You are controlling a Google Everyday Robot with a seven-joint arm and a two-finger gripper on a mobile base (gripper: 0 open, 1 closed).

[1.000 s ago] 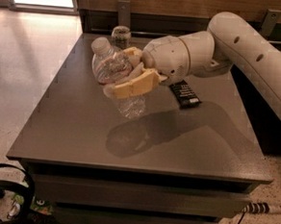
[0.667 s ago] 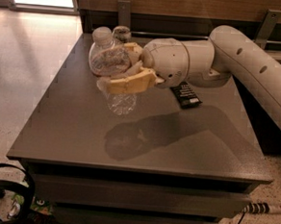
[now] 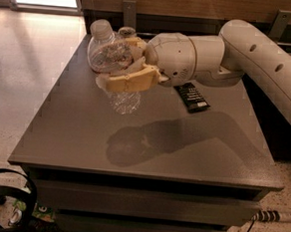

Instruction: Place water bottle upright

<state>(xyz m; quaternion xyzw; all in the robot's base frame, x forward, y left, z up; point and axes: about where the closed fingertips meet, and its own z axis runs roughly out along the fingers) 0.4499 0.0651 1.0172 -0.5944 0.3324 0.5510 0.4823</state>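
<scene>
My gripper (image 3: 123,66) is shut on the water bottle (image 3: 111,60), a clear ribbed plastic bottle with a white cap and a coloured label. I hold it in the air above the left half of the grey table (image 3: 84,133). The bottle is tilted, cap up and to the left, base down toward the table. The tan fingers (image 3: 130,79) clamp its middle. Its shadow lies on the table in front of it.
A drinks can stands at the table's back edge, just behind the held bottle. A black flat packet (image 3: 192,97) lies on the table under my arm (image 3: 249,55). Dark shelving is to the right. Black headphones lie on the floor at lower left.
My gripper has lifted the water bottle and moved it a little left and toward the back of the table. The bottle stays tilted in the grip.
</scene>
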